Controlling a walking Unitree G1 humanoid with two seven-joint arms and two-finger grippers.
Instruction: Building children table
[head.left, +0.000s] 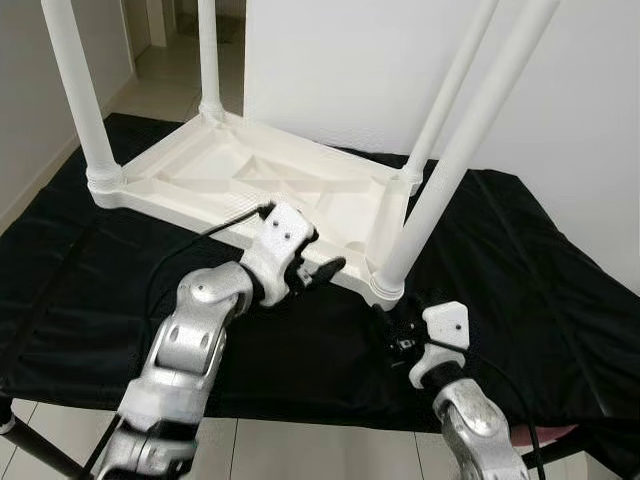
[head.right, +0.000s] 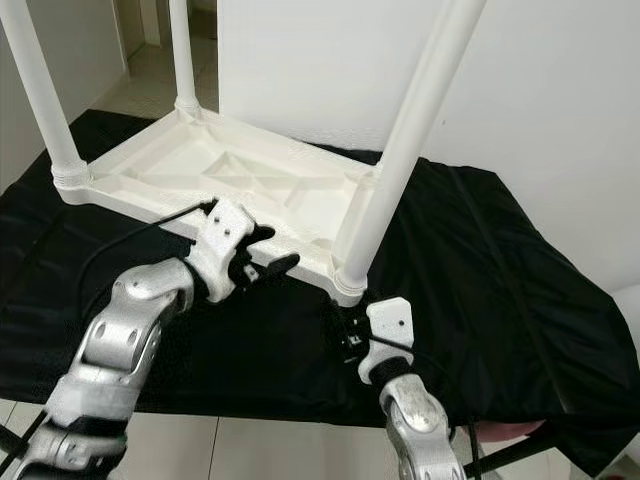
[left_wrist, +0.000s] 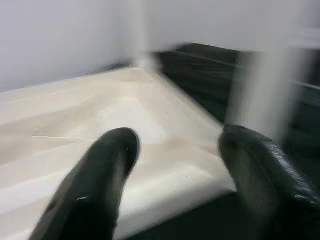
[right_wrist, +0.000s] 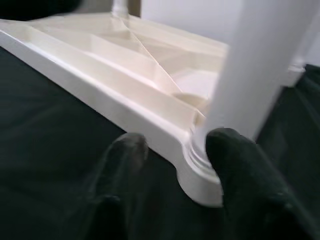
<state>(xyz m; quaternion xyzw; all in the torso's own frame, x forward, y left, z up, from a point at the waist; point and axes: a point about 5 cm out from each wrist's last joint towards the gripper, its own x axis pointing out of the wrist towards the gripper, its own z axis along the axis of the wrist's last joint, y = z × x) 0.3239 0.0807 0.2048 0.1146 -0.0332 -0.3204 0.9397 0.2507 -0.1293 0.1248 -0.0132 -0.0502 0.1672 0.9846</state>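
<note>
Down front, the right gripper (right_wrist: 170, 165) hangs with fingers spread, released, its tips just short of the near corner leg (head.left: 455, 165). Behind it the white children's table (head.left: 250, 185) lies upside down on a black cloth (head.left: 520, 270), four legs up, no writing readable. Left gripper (head.left: 325, 270) hovers at the near edge, fingers parted, grasping nothing.

table (head.left: 250, 180) upside down on the cloth (head.left: 540, 270), legs up at its corners | wall (head.left: 580, 110) behind at 12 to 2 o'clock | left gripper (head.left: 318, 258) at table's near edge, 11 o'clock | right gripper (head.left: 392, 322) below near-corner leg (head.left: 440, 190), 1 o'clock
</note>
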